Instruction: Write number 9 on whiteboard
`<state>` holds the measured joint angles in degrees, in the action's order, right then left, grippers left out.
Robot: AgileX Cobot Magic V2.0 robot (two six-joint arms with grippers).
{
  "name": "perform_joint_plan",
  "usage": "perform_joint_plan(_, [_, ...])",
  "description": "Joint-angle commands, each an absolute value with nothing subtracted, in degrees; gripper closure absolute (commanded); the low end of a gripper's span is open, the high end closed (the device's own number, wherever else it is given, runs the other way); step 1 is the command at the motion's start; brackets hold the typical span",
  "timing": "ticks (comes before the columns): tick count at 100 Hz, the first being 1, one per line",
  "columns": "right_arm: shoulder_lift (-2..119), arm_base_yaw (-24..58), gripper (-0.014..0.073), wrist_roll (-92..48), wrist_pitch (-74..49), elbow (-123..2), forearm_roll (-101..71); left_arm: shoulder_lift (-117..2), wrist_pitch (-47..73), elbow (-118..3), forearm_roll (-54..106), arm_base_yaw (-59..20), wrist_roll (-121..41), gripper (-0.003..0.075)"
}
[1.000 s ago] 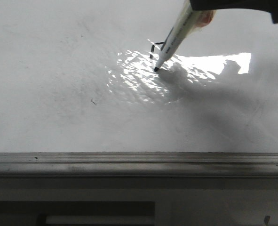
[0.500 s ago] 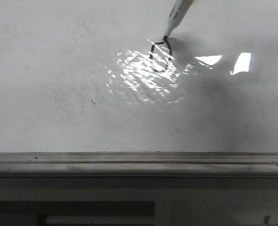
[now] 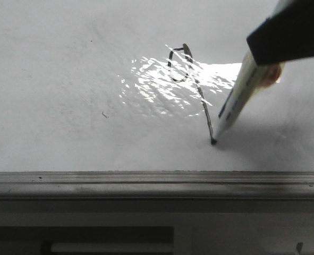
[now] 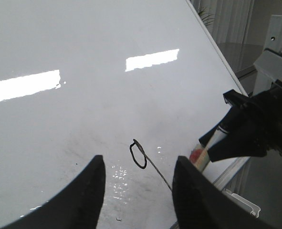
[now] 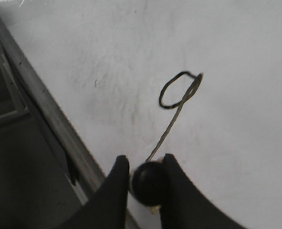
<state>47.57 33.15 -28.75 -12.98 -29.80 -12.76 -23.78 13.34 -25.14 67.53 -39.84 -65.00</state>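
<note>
The whiteboard (image 3: 61, 95) is glossy white with glare at its middle. A black number 9 (image 3: 191, 79) is drawn on it, a small loop with a long slanted tail; it also shows in the left wrist view (image 4: 141, 158) and the right wrist view (image 5: 179, 95). My right gripper (image 5: 146, 168) is shut on a white marker (image 3: 240, 98), whose tip touches the board at the tail's lower end. My left gripper (image 4: 138, 179) is open and empty, above the board near the figure.
A grey metal edge rail (image 3: 146, 183) runs along the board's near side. A tiny stray black tick (image 3: 105, 114) lies left of the figure. The right arm (image 4: 260, 129) shows at the board's edge in the left wrist view.
The marker closed the loop, then moved toward the near edge, drawing the long tail. My right gripper has come down into the front view.
</note>
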Motion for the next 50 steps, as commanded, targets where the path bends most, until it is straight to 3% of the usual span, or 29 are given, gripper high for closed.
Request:
perform_joint_plan(1, [47.5, 33.4, 0.0636, -30.0, -11.8, -29.1, -11.6, -24.1, 12.2, -26.9, 68.8, -40.0, -64.7, 0.0426])
perform_joint_plan(28, [46.3, 35.1, 0.0636, -30.0, -11.0, -35.6, -12.2, -24.3, 11.9, -26.9, 68.8, -40.0, -64.7, 0.0423])
perform_joint_plan(50, [48.5, 42.6, 0.0636, -30.6, -26.0, -47.4, -12.4, -30.8, 19.3, -27.6, 67.0, -40.0, -65.6, 0.0309])
